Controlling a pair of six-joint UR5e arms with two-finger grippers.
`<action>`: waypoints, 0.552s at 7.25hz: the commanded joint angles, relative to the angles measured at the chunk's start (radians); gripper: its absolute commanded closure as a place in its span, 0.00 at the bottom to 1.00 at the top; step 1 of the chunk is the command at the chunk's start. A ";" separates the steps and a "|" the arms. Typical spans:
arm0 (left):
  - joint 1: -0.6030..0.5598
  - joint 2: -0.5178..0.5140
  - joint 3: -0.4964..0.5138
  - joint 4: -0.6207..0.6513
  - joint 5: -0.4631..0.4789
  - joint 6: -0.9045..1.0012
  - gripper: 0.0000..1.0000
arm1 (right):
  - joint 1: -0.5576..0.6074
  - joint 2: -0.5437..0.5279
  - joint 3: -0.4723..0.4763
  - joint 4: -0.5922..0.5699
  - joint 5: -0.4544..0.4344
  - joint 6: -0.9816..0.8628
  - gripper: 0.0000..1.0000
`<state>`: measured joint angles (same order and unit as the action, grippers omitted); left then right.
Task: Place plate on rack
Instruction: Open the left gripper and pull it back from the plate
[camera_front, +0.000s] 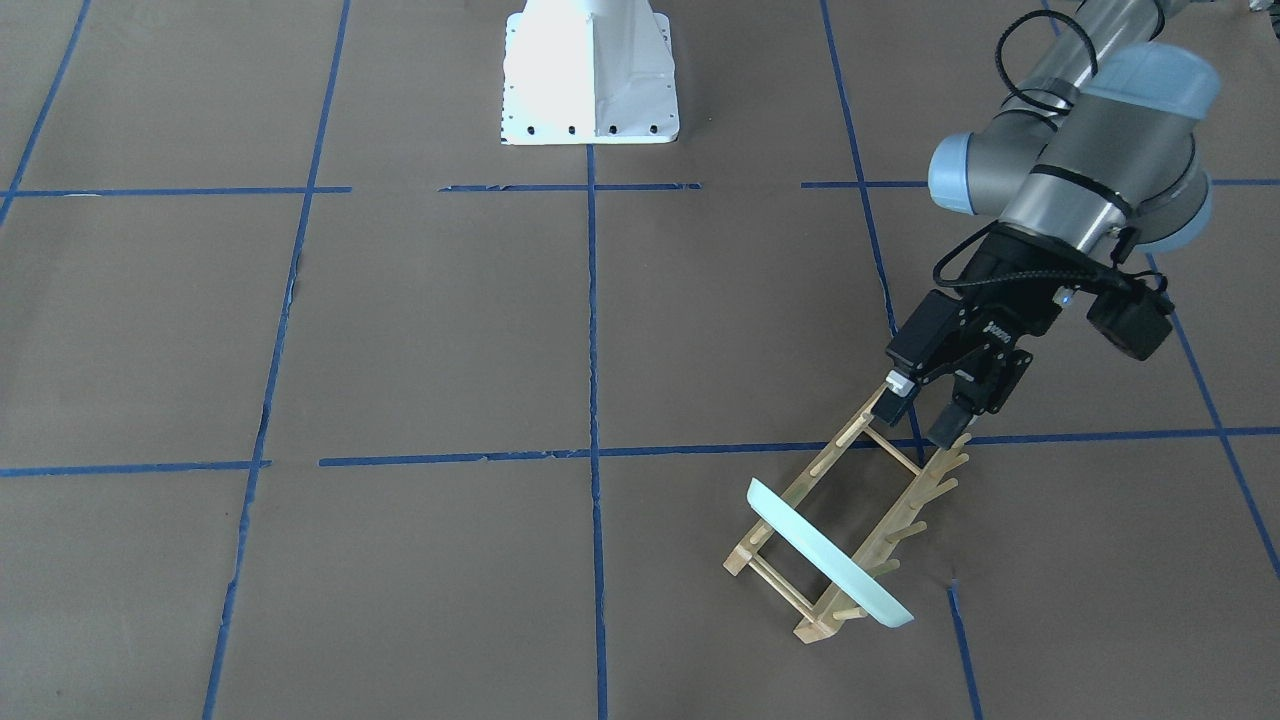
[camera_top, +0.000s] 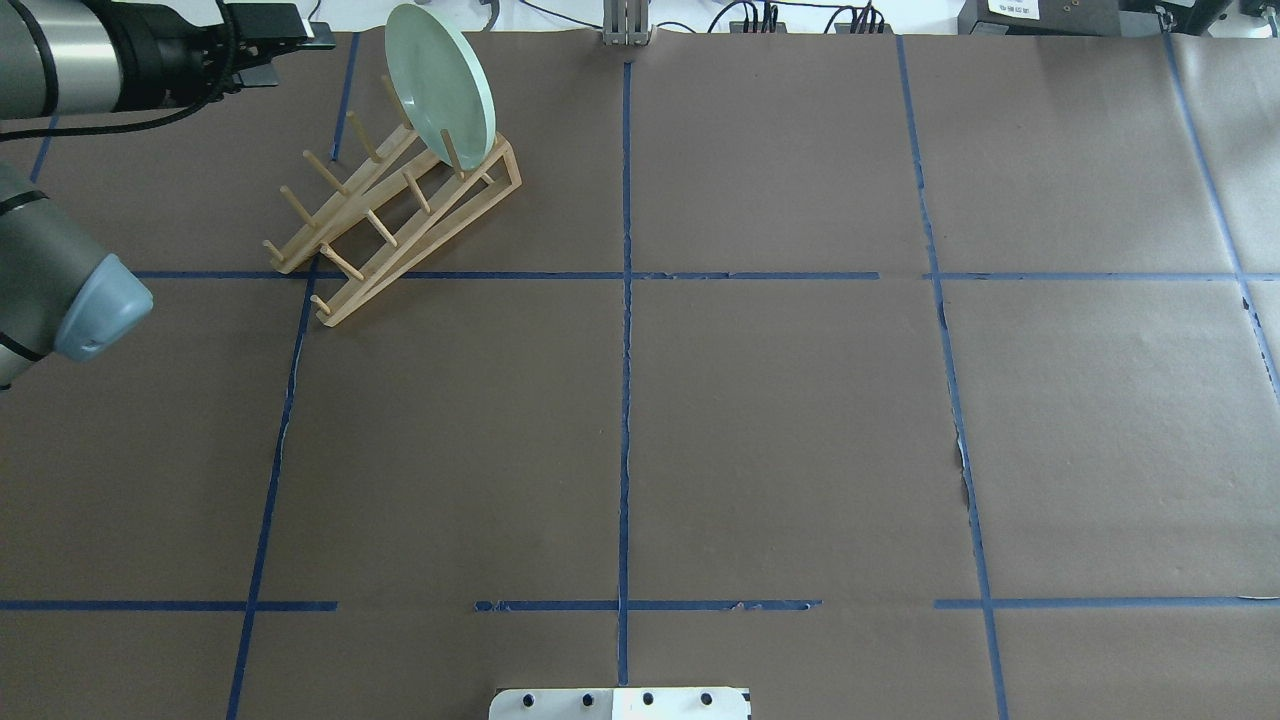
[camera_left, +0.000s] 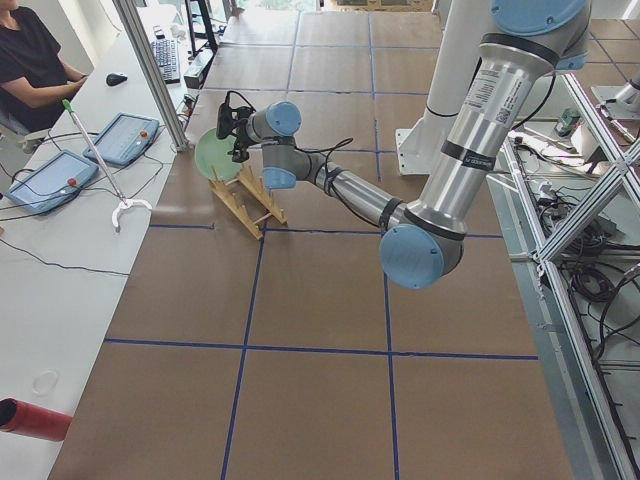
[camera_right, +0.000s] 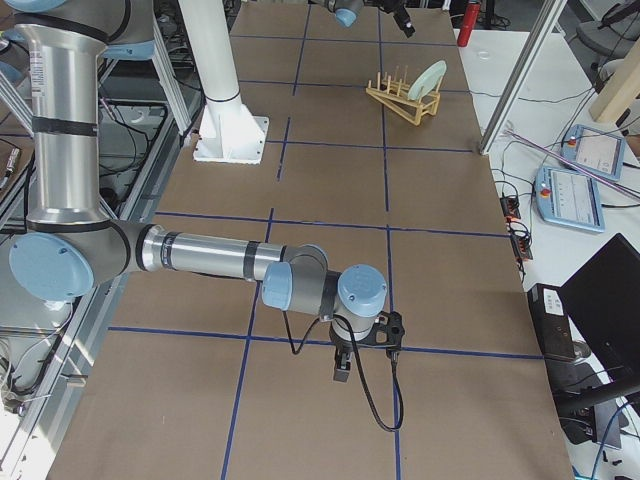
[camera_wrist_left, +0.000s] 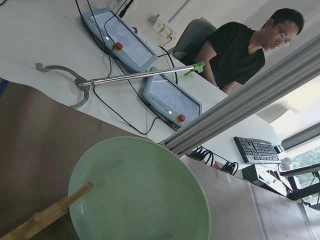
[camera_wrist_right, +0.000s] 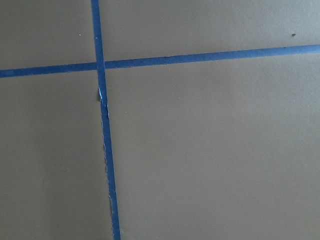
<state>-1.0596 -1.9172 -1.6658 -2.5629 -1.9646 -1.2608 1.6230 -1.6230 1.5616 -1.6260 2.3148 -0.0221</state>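
Observation:
The pale mint-green plate (camera_front: 830, 555) stands on edge between the pegs at the far end of the light wooden rack (camera_front: 905, 520), leaning a little. It also shows in the overhead view (camera_top: 440, 85) on the rack (camera_top: 390, 215), and fills the left wrist view (camera_wrist_left: 140, 195) behind a peg (camera_wrist_left: 55, 210). My left gripper (camera_front: 925, 408) is open and empty, just above the rack's end nearest the robot, apart from the plate. My right gripper (camera_right: 341, 367) hangs low over the bare table far from the rack; I cannot tell whether it is open or shut.
The white robot base (camera_front: 590, 75) stands midway along the table's near edge. Beyond the table's far edge there is a side bench with two teach pendants (camera_wrist_left: 172, 97), a grabber tool (camera_wrist_left: 115, 77) and a seated operator (camera_wrist_left: 245, 47). Blue tape lines (camera_wrist_right: 102, 120) cross the brown table.

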 joint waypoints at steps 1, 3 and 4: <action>-0.147 0.137 -0.090 0.122 -0.161 0.409 0.00 | 0.000 0.000 -0.001 0.000 0.000 0.001 0.00; -0.296 0.173 -0.071 0.265 -0.268 0.759 0.00 | 0.000 0.000 0.000 0.000 0.000 0.001 0.00; -0.330 0.165 -0.086 0.424 -0.267 0.919 0.00 | 0.000 0.000 0.000 0.000 0.000 -0.001 0.00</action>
<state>-1.3321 -1.7538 -1.7415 -2.3001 -2.2102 -0.5422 1.6229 -1.6229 1.5613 -1.6260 2.3148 -0.0218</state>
